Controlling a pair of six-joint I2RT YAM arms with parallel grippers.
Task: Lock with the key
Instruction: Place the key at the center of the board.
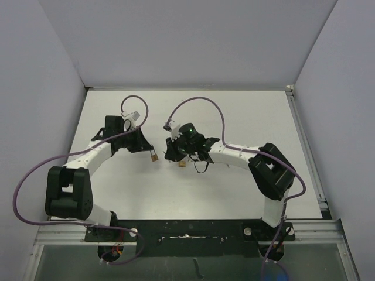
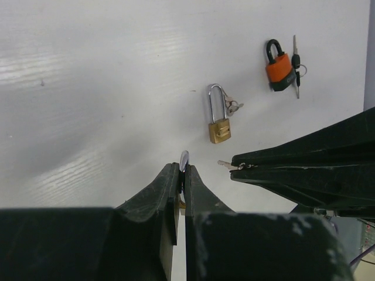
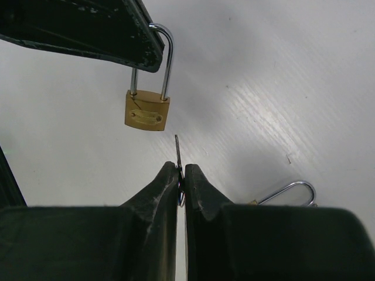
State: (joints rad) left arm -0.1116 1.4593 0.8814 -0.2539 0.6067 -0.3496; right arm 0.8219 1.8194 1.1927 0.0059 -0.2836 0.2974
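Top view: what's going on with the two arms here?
The left tool is shut on the shackle of a brass padlock, which hangs free. The right tool is shut on a key, its blade aimed at the lock body but not yet inserted. A spare brass padlock and an orange padlock lie on the table.

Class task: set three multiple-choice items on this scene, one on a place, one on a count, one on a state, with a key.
1. The hanging padlock is held by: A the left claw; B a hook; C a string.
2. Padlocks lying on the table: A one; B two; C four.
3. The right claw is: A wide open; B shut on the key; C shut on a padlock.
Key: 1 A, its shackle is pinched there; 2 B, the brass padlock and the orange padlock; 3 B, the key juts from its closed jaws.
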